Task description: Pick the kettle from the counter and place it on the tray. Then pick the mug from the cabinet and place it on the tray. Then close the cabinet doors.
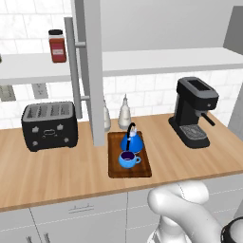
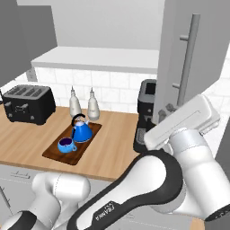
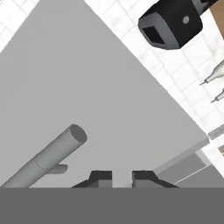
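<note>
A wood-grain counter [image 1: 57, 171] at frame centre holds the loaded tray [image 1: 114, 168]; the hand [image 3: 117, 177], fingertips slightly apart and empty, faces a stiff cabinet door [image 2: 179, 49], likely best pushed beside its bar handle [image 2: 187, 58].

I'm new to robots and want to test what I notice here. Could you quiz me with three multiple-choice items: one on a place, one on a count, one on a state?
1. Where is the mug?
A. on the shelf
B. on the tray
C. on the toaster

2. How many white bottles stand behind the tray?
A. two
B. four
C. none

3. How do the cabinet doors stand?
A. shut
B. open
C. removed

Answers:
1 B, it sits on the tray in front of the kettle.
2 A, two bottles stand by the wall.
3 B, the doors jut out over the counter.
</note>
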Robot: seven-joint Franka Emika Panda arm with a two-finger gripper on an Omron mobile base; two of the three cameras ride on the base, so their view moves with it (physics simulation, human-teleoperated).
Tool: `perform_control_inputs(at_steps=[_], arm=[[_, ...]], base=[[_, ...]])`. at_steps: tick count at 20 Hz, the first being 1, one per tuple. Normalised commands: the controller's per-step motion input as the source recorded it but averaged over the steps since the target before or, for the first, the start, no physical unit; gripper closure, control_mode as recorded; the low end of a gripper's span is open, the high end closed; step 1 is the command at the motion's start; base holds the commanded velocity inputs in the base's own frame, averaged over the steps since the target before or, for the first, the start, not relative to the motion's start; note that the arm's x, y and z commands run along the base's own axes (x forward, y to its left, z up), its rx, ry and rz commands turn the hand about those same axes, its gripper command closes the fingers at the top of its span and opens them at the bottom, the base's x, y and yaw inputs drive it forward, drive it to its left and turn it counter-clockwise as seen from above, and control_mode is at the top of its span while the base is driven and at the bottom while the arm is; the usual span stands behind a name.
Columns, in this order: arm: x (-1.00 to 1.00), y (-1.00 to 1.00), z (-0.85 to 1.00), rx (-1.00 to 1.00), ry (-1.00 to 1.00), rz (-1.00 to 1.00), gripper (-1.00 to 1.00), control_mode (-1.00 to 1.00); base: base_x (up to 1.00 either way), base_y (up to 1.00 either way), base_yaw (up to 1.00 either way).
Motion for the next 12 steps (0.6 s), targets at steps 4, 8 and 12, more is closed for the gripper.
perform_control_inputs(at_steps=[4,8,12], arm=[[0.89,-0.15,-0.27,0.12,0.0,0.14,1.0,-1.0],[0.76,-0.09,-0.44,0.15,0.0,0.15,1.0,-1.0],[0.77,-0.07,-0.48,0.16,0.0,0.16,1.0,-1.0]], base=[[0.0,0.0,0.0],[0.0,0.0,0.0],[0.0,0.0,0.0]])
